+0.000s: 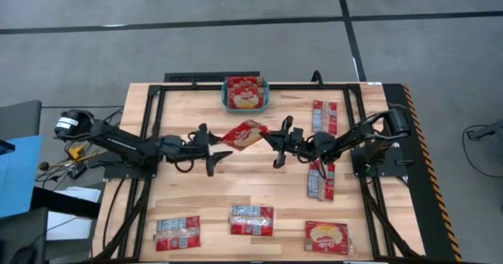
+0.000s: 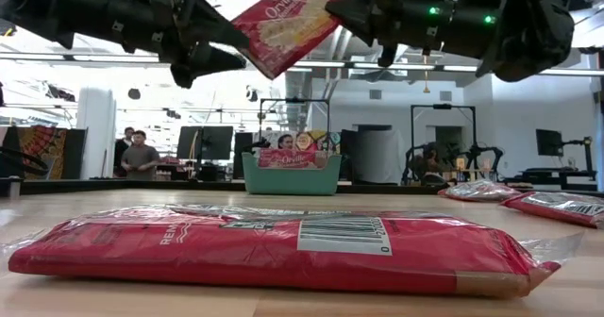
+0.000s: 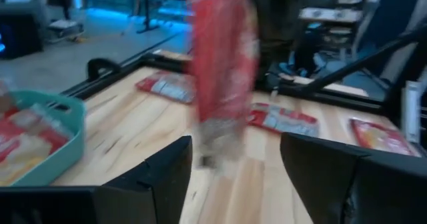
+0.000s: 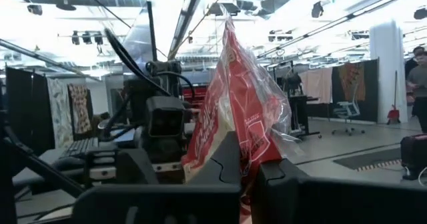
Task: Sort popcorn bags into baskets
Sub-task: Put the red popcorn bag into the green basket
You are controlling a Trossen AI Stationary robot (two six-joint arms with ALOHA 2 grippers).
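A red popcorn bag (image 1: 244, 133) with a cream label hangs in the air over the table's middle, held by my right gripper (image 1: 273, 138), which comes in from the right. My left gripper (image 1: 216, 146) is open at the bag's other end. In the left wrist view its fingers stand on either side of the blurred bag (image 3: 223, 71) with a gap on each side. The teal basket (image 1: 225, 100) sits at the far edge with red bags in it. Several more bags lie flat on the table. My right gripper (image 4: 248, 161) pinches the bag between its two fingers by the end edge (image 4: 230, 121) that faces the table's right. The fingers come at it about level from the right. The bag is lifted clear and slants down from the held end (image 2: 321, 1) toward my left gripper.
Two bags (image 1: 324, 116) (image 1: 321, 177) lie on the right, under and beside the right arm. Three bags (image 1: 177, 232) (image 1: 251, 219) (image 1: 326, 236) lie along the near edge. A black frame (image 1: 149, 99) borders the wooden table. People stand in the room behind.
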